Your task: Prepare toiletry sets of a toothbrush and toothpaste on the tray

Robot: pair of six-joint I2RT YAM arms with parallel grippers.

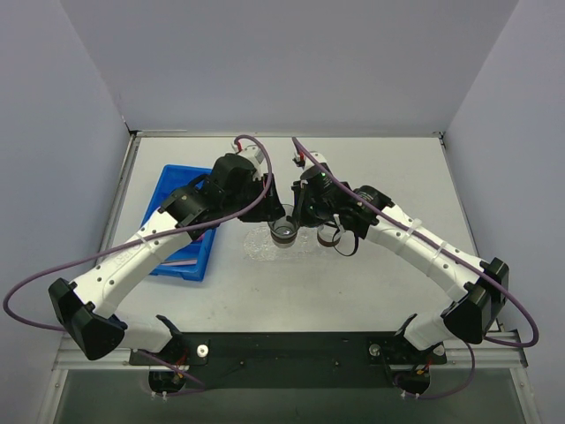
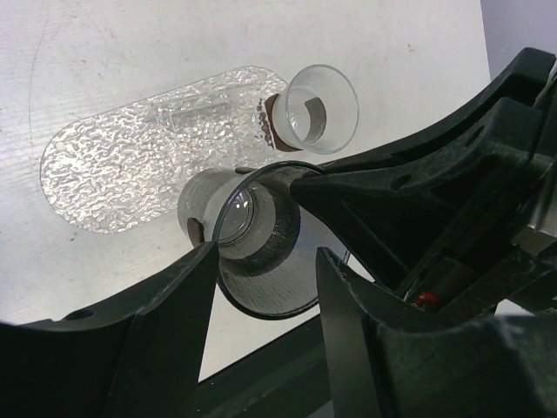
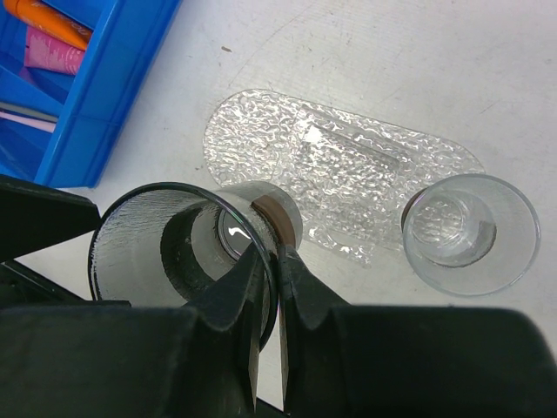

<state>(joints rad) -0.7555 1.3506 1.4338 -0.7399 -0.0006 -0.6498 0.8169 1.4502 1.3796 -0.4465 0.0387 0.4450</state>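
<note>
**Two arms at 1 cup beside the tray.** The right gripper (image 3: 271, 252) is pinched on the wall of the near cup (image 3: 157, 235), with 1 finger inside the rim and 1 outside. The left gripper (image 2: 265, 257) has its 2 fingers flanking the same cup; whether they press on the glass cannot be told.

The tray (image 3: 348, 165) lies flat on the table (image 3: 487, 61). In the right wrist view the near cup is at the tray's 7 o'clock edge. A second cup (image 3: 470, 231) stands at the tray's 3 o'clock end (on the rim or just off it, not clear which).

The toothbrush (image 1: 181, 262), the orange tube (image 3: 48, 13) and the magenta tube (image 3: 52, 54) lie in the bin (image 3: 113, 87), toward 10 o'clock from the tray. No set is made up yet.

**Judged step:** settling the near cup upright at the tray, possibly with a pass between the arms. Points for doing it well:
- Only 1 gripper should carry the cup at a time.
- A rim pinch on smooth glass lets a cup swing, so hold it vertical and lower it until the base sits flat.
- Part the fingers fully, then rise straight up so the inner finger clears the rim.
- Draw the left fingers back away from the near cup, which would likely tip at a light knock.
</note>
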